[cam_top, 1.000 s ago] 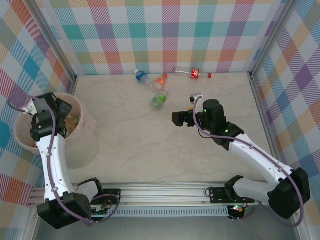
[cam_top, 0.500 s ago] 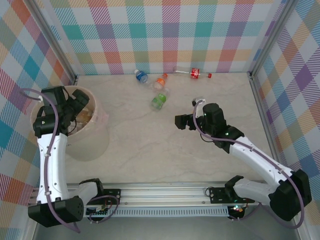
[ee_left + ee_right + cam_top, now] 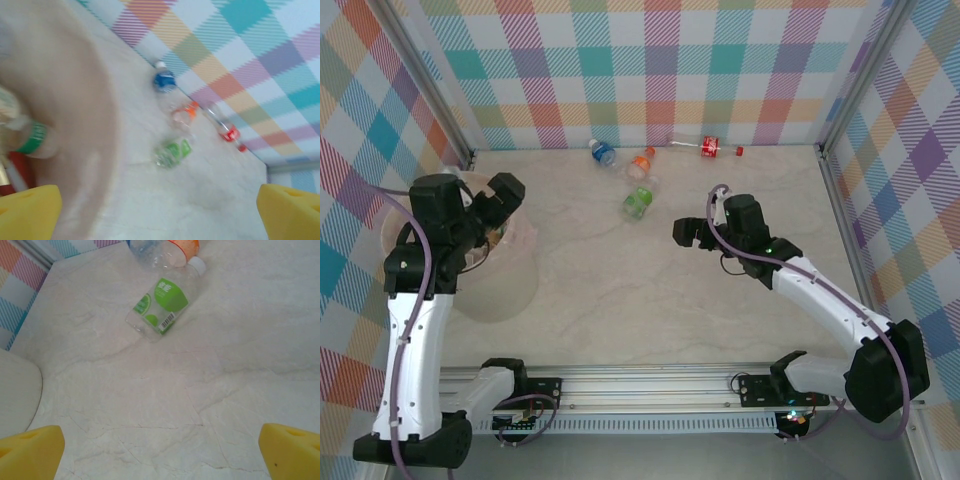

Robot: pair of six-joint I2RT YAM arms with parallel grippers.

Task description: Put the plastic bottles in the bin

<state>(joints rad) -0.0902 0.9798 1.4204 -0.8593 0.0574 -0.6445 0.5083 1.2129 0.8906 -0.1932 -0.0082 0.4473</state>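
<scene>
Pinkish bin (image 3: 505,290) sat at 9 o'clock, left gripper (image 3: 498,212) spread wide and empty above it; right gripper (image 3: 685,236) gaped wide too, green-label bottle (image 3: 637,203) at its 10 o'clock.

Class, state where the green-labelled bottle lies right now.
Top view: the green-labelled bottle lies at the far middle of the table, just nearer than the orange-labelled bottle, left of the right hand.

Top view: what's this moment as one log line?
left gripper open over bin | right gripper open, facing green-label bottle | three more bottles beyond it
</scene>
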